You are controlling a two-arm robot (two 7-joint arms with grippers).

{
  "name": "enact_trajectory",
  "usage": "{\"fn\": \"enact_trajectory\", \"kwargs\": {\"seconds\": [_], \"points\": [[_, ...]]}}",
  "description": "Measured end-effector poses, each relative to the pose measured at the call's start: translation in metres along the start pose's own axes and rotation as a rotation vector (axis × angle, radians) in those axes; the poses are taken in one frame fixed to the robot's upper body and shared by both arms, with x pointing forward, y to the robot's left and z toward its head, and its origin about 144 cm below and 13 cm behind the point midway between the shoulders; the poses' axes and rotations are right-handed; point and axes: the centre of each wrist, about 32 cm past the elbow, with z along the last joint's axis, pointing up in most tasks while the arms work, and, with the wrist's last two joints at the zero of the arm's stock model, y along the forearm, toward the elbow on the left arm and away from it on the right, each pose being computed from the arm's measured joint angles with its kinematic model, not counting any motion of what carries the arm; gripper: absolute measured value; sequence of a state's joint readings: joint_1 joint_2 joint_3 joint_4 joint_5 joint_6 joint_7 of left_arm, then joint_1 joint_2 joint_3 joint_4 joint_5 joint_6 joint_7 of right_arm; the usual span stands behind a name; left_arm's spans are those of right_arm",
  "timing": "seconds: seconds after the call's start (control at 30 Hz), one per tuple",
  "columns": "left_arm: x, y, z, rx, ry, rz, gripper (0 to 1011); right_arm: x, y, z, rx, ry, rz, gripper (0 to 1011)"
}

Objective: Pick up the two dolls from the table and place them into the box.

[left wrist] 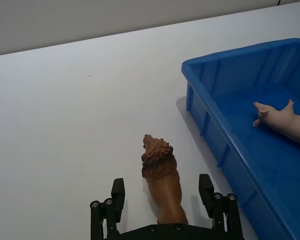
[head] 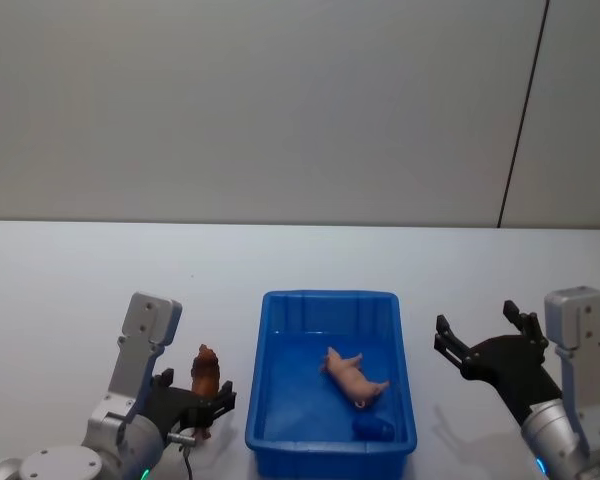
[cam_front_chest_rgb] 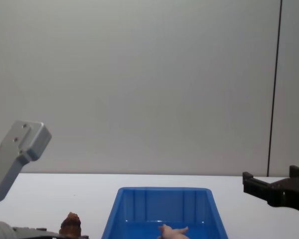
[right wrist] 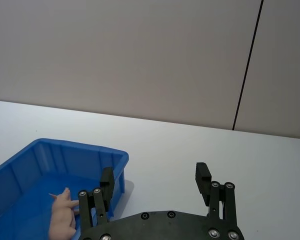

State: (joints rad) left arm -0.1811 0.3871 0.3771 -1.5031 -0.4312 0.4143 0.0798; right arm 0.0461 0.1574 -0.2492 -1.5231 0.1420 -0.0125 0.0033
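**Pink doll in box, brown doll between L fingers**

White table (head: 70, 290), grey wall behind. Blue box (head: 330, 299) centre-front; pink doll (head: 353, 379) lying on its floor. Brown-tufted doll (left wrist: 161, 180) on table just left of box, between spread fingers of left gripper (left wrist: 162, 197), fingers not touching it. Right gripper (head: 483, 330) right of box, above table, fingers apart, holding nothing.
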Motion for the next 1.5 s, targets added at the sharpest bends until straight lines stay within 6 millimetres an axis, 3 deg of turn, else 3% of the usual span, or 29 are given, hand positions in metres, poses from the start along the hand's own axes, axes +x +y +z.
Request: {"fn": "enact_trajectory", "kwargs": {"seconds": [0.17, 0.67, 1.07, 1.5], "points": [[0.002, -0.003, -0.003, 0.016, 0.007, -0.011, 881, 0.000, 0.000, 0.000, 0.000, 0.000, 0.000, 1001], [0.004, -0.007, -0.009, 0.023, 0.032, -0.038, 367, 0.000, 0.000, 0.000, 0.000, 0.000, 0.000, 1001], [0.004, -0.005, -0.008, -0.046, 0.040, -0.043, 351, 0.000, 0.000, 0.000, 0.000, 0.000, 0.000, 1001], [0.005, 0.004, 0.012, -0.209, 0.011, -0.083, 351, 0.000, 0.000, 0.000, 0.000, 0.000, 0.000, 1001]]}}
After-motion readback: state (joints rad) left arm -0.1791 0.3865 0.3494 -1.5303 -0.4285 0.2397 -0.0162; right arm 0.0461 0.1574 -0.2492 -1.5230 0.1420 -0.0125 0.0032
